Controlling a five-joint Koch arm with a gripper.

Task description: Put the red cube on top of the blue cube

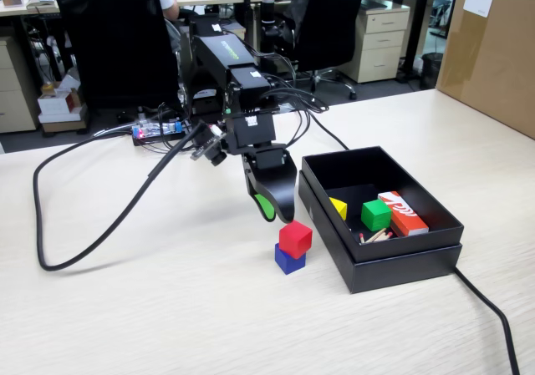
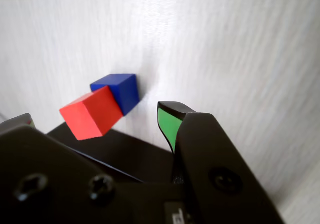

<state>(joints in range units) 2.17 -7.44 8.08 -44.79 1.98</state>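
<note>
The red cube [image 1: 295,238] sits on top of the blue cube [image 1: 289,260] on the pale wooden table, turned a little and offset toward the right. Both also show in the wrist view, the red cube [image 2: 92,112] over the blue cube [image 2: 122,89]. My gripper [image 1: 276,208] hangs just above and behind the stack, not touching it. Its jaws stand wide apart and hold nothing. In the wrist view my gripper [image 2: 95,115] shows one green-padded fingertip [image 2: 169,123] at the right and the other jaw's edge at the far left.
An open black box [image 1: 393,262] stands right of the stack, holding a yellow block [image 1: 338,208], a green cube [image 1: 375,215], a red-orange and white box [image 1: 403,212] and some sticks. A black cable [image 1: 92,245] loops at left. A cardboard box [image 1: 493,49] stands back right.
</note>
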